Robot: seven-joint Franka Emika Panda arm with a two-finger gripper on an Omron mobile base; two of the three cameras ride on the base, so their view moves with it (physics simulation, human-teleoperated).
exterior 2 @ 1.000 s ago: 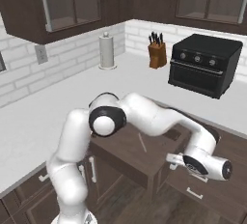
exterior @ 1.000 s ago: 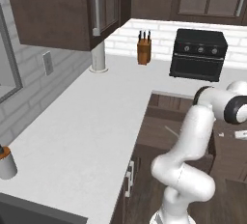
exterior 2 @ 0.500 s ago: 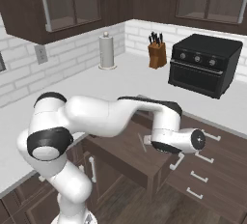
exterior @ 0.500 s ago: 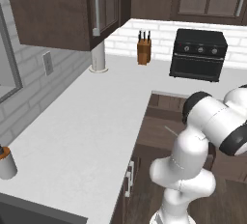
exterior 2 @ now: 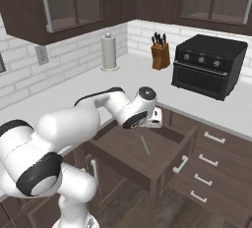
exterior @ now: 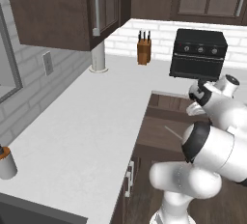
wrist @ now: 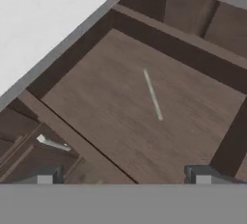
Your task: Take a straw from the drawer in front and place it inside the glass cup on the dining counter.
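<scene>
Drawer [exterior 2: 147,156] pulled out, interior bare except the straw [wrist: 152,94] lying flat mid-floor, well apart from all four walls, so there is open room on every side. End effector [wrist: 123,174] above the drawer, fingers wide apart, nothing held. White surface [exterior: 82,126] borders the drawer's left wall. Toaster oven [exterior 2: 209,66], knife block [exterior 2: 159,54] and paper towel roll [exterior 2: 109,51] sit well back by the wall. Lower drawers [exterior 2: 209,173] closed at right.

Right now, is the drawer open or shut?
Open. The drawer is pulled out from under the counter, its wooden floor exposed with the straw lying flat inside.
</scene>
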